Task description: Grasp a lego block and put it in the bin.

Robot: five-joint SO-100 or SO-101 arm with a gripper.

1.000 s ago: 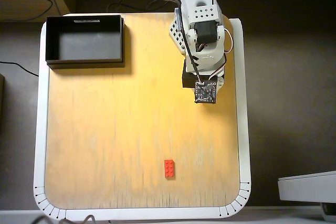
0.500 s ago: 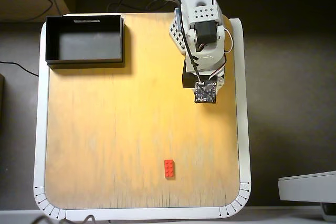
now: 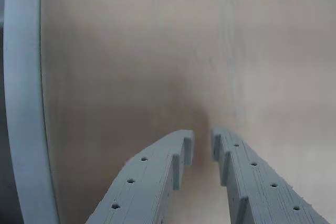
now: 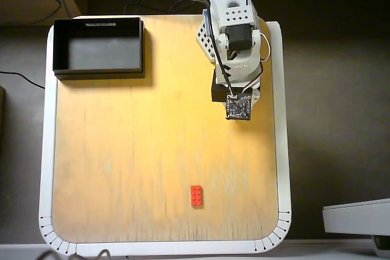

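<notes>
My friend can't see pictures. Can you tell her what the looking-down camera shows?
A small red lego block lies alone near the bottom edge of a wooden table. An empty black bin sits in the top-left corner, and the white robot arm stands at top right, away from both.

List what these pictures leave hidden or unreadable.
1. Gripper: in the overhead view the arm's own body covers the fingers; only the wrist view shows them, nearly closed and empty.
2. Lego block: outside the wrist view entirely.
3. Bin: also outside the wrist view; the pale strip on its far rim is too small to read overhead.
</notes>
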